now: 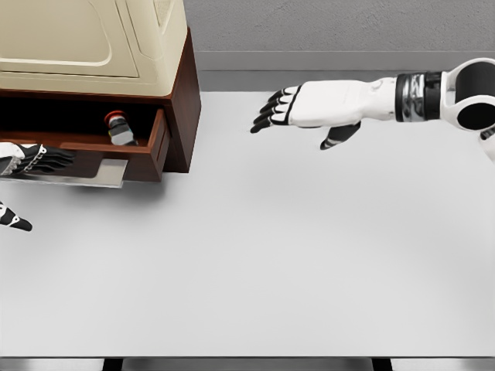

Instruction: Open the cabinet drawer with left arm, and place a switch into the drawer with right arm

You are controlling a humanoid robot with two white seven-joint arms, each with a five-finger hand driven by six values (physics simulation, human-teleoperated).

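Observation:
A brown cabinet (182, 93) with a cream top stands at the upper left, and its drawer (155, 147) is pulled out. Inside the drawer lies the switch (118, 128), a grey body with a red button, near the drawer's right wall. My left hand (31, 160) is at the left edge, its fingers laid on the drawer's front by the metal handle (77, 176), holding nothing that I can see. My right hand (290, 108) hovers above the table to the right of the cabinet, fingers spread and empty.
The white table (255, 263) stretches across the view, with its front edge near the bottom. A grey wall runs along the back.

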